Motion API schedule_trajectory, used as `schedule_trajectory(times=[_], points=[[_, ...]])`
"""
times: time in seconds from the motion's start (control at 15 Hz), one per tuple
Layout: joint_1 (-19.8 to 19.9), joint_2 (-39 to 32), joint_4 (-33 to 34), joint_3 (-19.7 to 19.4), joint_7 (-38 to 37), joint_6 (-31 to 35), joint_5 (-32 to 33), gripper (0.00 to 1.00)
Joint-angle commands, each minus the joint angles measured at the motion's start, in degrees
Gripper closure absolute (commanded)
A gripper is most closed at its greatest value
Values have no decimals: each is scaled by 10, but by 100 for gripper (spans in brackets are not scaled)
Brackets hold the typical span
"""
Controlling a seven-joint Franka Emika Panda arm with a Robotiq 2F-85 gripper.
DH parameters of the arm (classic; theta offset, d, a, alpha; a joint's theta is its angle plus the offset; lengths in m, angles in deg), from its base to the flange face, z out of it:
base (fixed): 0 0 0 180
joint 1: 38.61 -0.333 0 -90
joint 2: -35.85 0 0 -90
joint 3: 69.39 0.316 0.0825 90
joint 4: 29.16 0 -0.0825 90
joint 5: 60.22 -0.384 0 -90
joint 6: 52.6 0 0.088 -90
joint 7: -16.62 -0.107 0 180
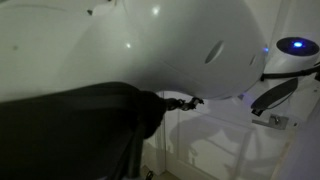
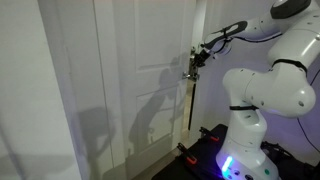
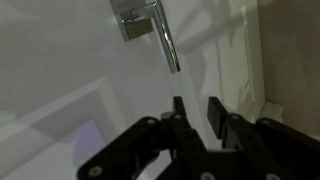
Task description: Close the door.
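The pincer [image 3: 198, 112] hangs just above the silver lever handle [image 3: 155, 30] of the white panelled door [image 3: 60, 60], fingers narrowly parted and holding nothing. In an exterior view the pincer [image 2: 190, 66] is at the door [image 2: 120, 80] edge, beside a dark gap.

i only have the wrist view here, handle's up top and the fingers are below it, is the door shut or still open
Observer: In an exterior view the door is not shut; a dark gap shows along its edge below the gripper.
Operator: where's the arm coming from
Observer: The white arm stands on the side of that gap, reaching across to the door's edge.
Operator: am i gripping the handle
Observer: Cannot tell from outside; the gripper is at the edge, too small to see contact.
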State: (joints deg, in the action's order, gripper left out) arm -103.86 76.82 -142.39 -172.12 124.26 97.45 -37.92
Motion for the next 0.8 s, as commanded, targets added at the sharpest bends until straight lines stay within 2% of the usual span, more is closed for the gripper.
schedule_trajectory(times=[0.0, 0.2, 0.33, 0.73], points=[[6, 13, 55, 25, -5, -68, -23, 36], [-1, 20, 76, 29, -6, -106, -34, 12], [-13, 17, 88, 19, -14, -137, -35, 1], [-46, 47, 115, 1, 15, -165, -12, 0]])
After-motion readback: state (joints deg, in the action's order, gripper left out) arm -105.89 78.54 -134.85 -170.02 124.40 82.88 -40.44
